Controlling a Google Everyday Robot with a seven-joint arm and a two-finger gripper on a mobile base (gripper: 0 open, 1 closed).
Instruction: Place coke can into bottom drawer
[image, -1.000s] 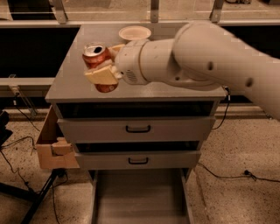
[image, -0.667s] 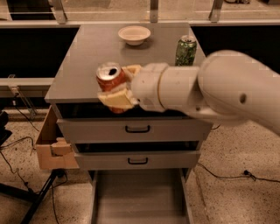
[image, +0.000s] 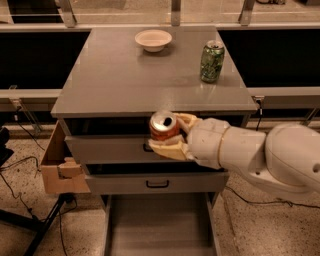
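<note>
- Largely filling the middle of the frame, a grey metal cabinet (image: 125, 75) with a flat top stands on a speckled floor.
- From the right edge, a thick white robot arm (image: 280, 160) reaches leftward across the cabinet's front.
- At bottom centre the bottom drawer (image: 157, 225), a shallow grey tray with thin side walls, is pulled open.
- Two upper grey drawers (image: 100, 147) with black handles sit above it; the top handle seems partly hidden behind the held can.
- A brown cardboard box (image: 55, 165) sits against the cabinet's left side, at lower left.
- The cream two-finger gripper (image: 172, 135), at frame centre before the top drawer's front, is clamped on a can.
- A shallow white bowl (image: 153, 39) rests at upper centre of the cabinet top.
- A green drinks can (image: 212, 61) stands upright at upper right, well apart from the bowl.
- The small red-orange coke can (image: 162, 127) with a silver top is tilted toward the camera, held in the air above the open bottom drawer, not inside it.
</note>
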